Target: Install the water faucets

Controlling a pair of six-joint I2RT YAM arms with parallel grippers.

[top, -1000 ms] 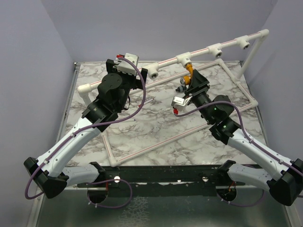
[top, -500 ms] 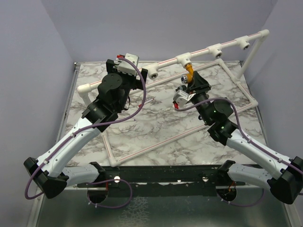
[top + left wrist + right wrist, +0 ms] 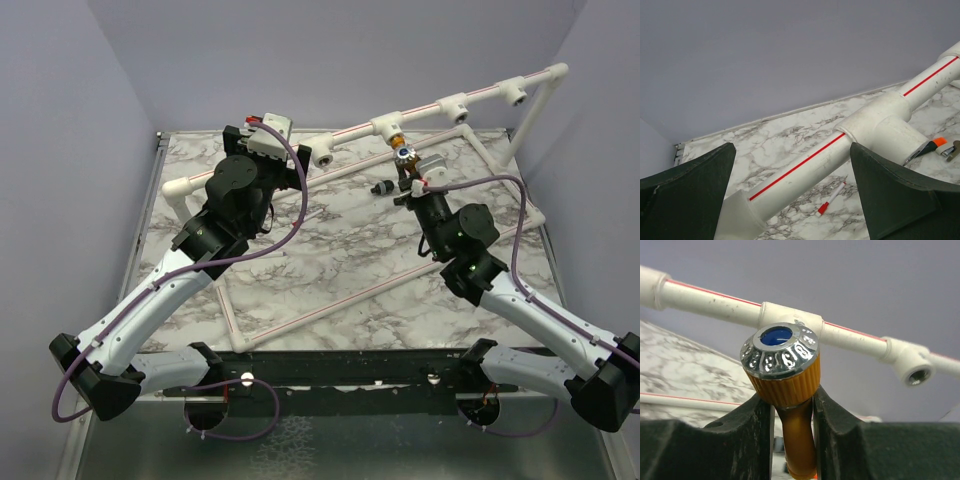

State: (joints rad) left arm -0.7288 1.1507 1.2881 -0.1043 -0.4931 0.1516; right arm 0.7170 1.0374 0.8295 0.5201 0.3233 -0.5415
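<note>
A mustard-orange water faucet with a ribbed collar and a silver, blue-centred round end sits between my right gripper's fingers, which are shut on its neck. In the top view this gripper holds the faucet just below a white tee socket on the raised pipe. My left gripper is open, one finger on each side of the red-striped white pipe, beside another tee. In the top view it is at the pipe's left part.
The white pipe frame lies across the marble table, with more open tee sockets on the raised rail. A thin white red-tipped stick and a small black part lie on the table. Grey walls close in all round.
My right wrist has rolled round with the faucet in it, so its camera housing swung from the left to the upper right. The left arm has not moved.
</note>
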